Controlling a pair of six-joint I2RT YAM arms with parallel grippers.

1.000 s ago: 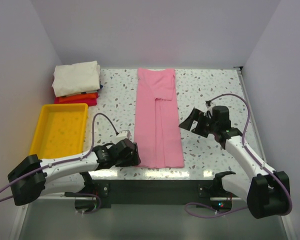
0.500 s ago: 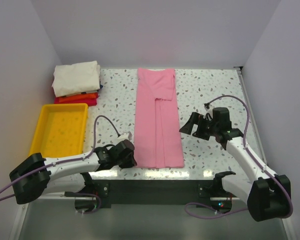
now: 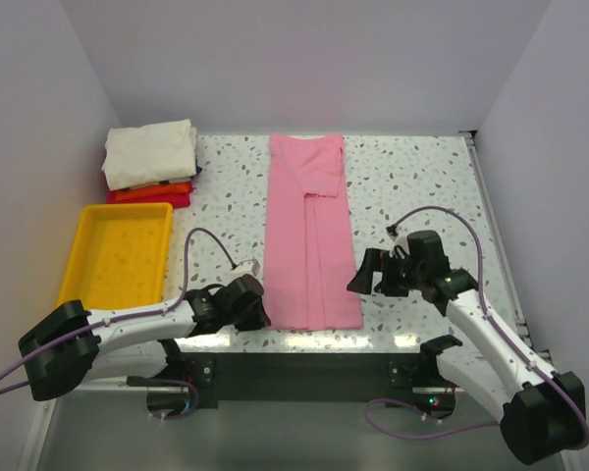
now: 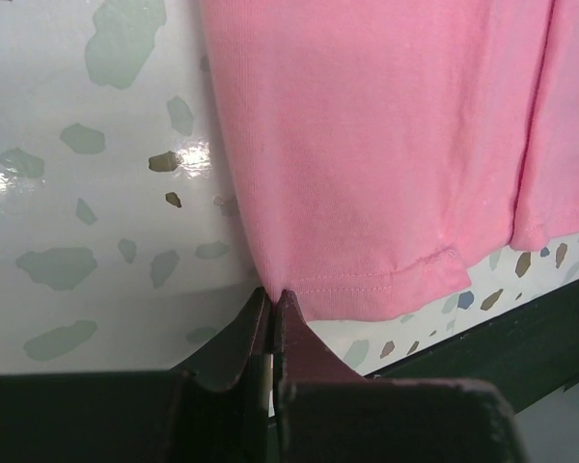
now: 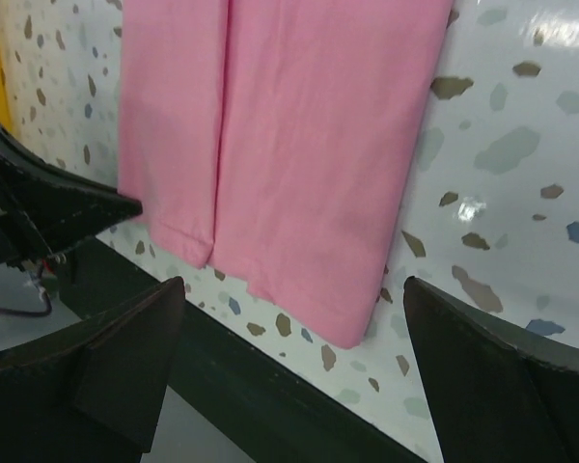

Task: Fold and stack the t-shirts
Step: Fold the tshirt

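A light pink t-shirt (image 3: 309,235), folded into a long strip, lies down the middle of the table. My left gripper (image 3: 262,314) is at its near left corner. In the left wrist view this left gripper (image 4: 272,292) is shut on the hemmed corner of the pink t-shirt (image 4: 367,145). My right gripper (image 3: 359,276) hovers by the near right corner with jaws wide apart. In the right wrist view the right gripper (image 5: 291,284) is open above that corner of the pink t-shirt (image 5: 309,174). Folded cream-white (image 3: 149,152), orange (image 3: 152,189) and red (image 3: 155,200) t-shirts are stacked at the back left.
A yellow tray (image 3: 83,255) stands at the left, between the stack and the left arm. The table's dark front edge (image 5: 270,386) runs just below the pink shirt's hem. Speckled table top (image 3: 412,186) shows to the right of the shirt.
My left gripper has shut on the pink shirt's near left corner. The right gripper has moved nearer, toward the near right corner, still open.
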